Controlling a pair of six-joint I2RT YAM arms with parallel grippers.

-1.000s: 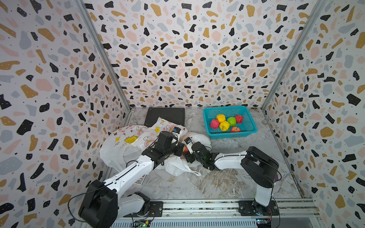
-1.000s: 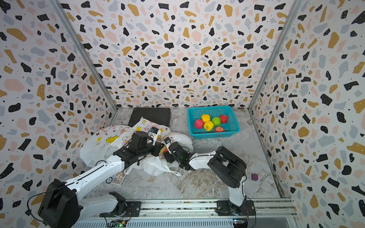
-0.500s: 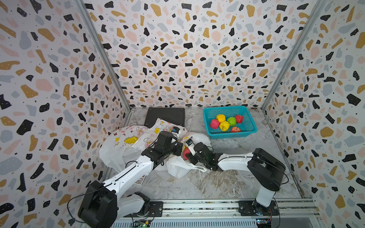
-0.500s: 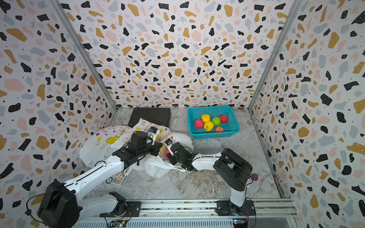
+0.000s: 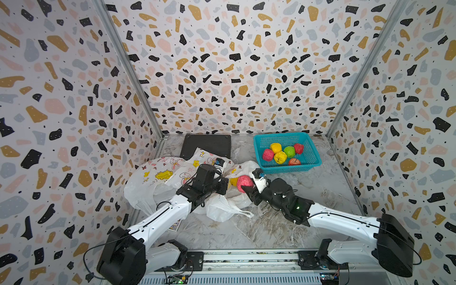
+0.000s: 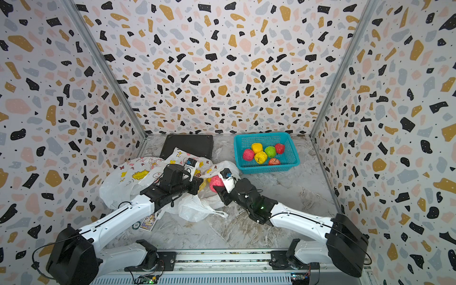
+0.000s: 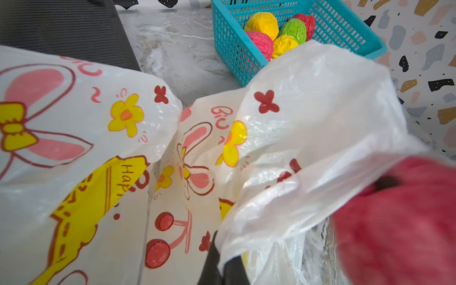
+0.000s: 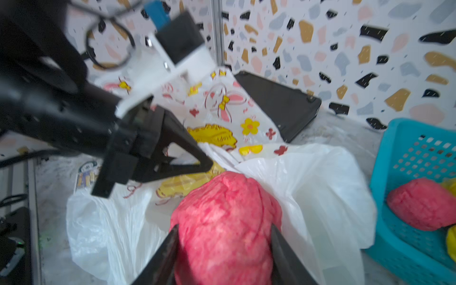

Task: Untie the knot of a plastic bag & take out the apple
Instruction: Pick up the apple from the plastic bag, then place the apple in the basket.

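Nearest you, your right end effector (image 8: pixel 224 229) is clamped round the red apple (image 8: pixel 227 204), one jaw on either flank. A second ago it was buried in the plastic bag (image 5: pixel 223 209). Now the apple has come up out of the opening and sits over the crumpled film, so the knot looks undone and the extraction nearly finished. Just beside it, your left end effector (image 7: pixel 222 266) is pressed together on the bag's edge, bracing it. Beyond, the teal basket (image 5: pixel 291 169) of fruit sits on the tabletop (image 5: pixel 320 192), probably your drop point.
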